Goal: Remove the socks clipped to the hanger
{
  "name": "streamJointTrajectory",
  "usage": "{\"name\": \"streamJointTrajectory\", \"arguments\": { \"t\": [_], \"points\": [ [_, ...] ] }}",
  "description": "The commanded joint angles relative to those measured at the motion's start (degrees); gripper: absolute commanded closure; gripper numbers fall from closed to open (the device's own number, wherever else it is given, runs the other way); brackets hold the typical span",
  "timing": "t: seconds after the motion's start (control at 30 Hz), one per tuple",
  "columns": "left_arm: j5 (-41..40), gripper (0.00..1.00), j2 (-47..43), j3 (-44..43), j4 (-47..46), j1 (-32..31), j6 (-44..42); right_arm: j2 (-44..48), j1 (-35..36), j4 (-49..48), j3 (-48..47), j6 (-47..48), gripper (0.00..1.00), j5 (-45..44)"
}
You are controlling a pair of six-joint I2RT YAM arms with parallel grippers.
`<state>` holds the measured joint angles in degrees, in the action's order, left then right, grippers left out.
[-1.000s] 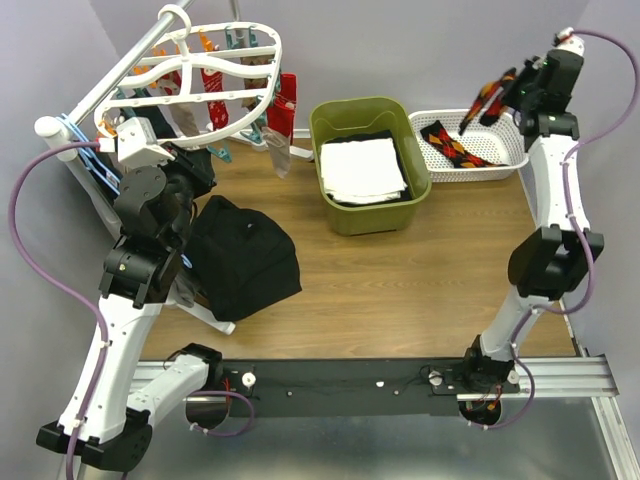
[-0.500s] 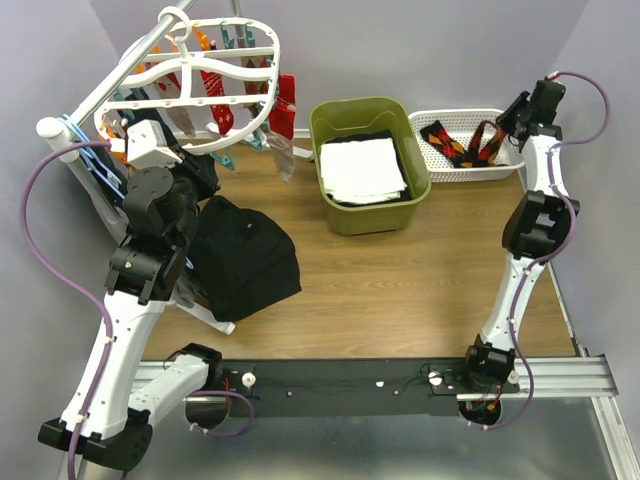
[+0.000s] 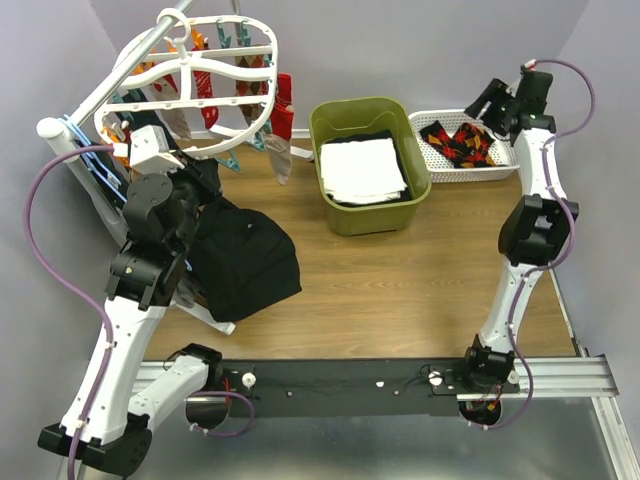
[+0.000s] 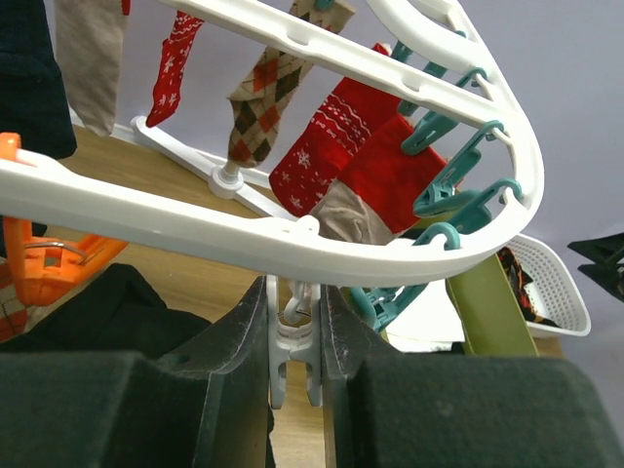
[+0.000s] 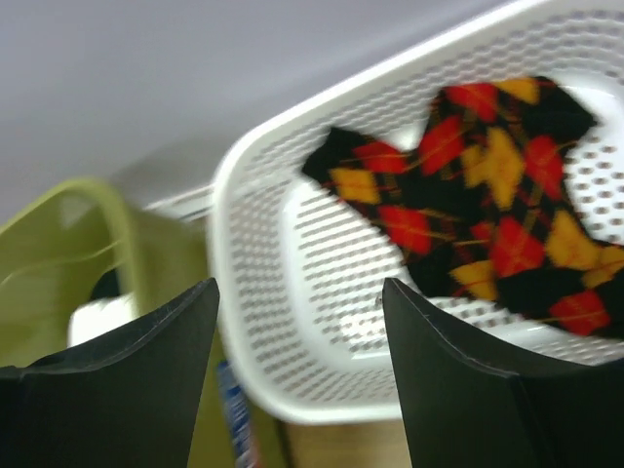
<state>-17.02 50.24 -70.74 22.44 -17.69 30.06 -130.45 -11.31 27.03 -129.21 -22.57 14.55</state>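
Left gripper (image 4: 292,310) pinching white clip (image 4: 292,369) under hanger (image 4: 244,237); right gripper (image 5: 299,292) spread above basket (image 5: 283,390) (argyle socks (image 5: 487,195) inside).

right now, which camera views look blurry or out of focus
right wrist view: smeared throughout, the basket mesh and socks fuzzy; left wrist view: hanger crisp, foreground dark; top view: sharp, evenly lit, no glare

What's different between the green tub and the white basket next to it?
The green tub has solid walls; the white basket is pierced mesh. The tub looks deeper, the basket shallower. The tub holds folded white cloth; the basket holds black socks with red and orange diamonds. Both are open-topped and stand side by side on the wooden table.
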Motion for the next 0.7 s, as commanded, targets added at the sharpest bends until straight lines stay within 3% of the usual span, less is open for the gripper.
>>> {"name": "streamJointTrajectory", "arguments": {
  "t": [0.0,0.4,0.67],
  "points": [
    [2.0,1.00,-1.8,1.0,-0.3,0.3,-0.5,14.9,7.7,-1.8,13.7,4.3,0.22,2.7],
    [0.1,1.00,-4.8,-1.3,0.6,0.3,-0.4,35.7,29.0,-12.9,33.7,5.0,0.21,7.6],
    [-0.6,1.00,-6.1,-1.5,1.2,0.3,1.5,39.1,41.1,-23.5,40.9,8.9,0.18,14.5]
  ]
}}
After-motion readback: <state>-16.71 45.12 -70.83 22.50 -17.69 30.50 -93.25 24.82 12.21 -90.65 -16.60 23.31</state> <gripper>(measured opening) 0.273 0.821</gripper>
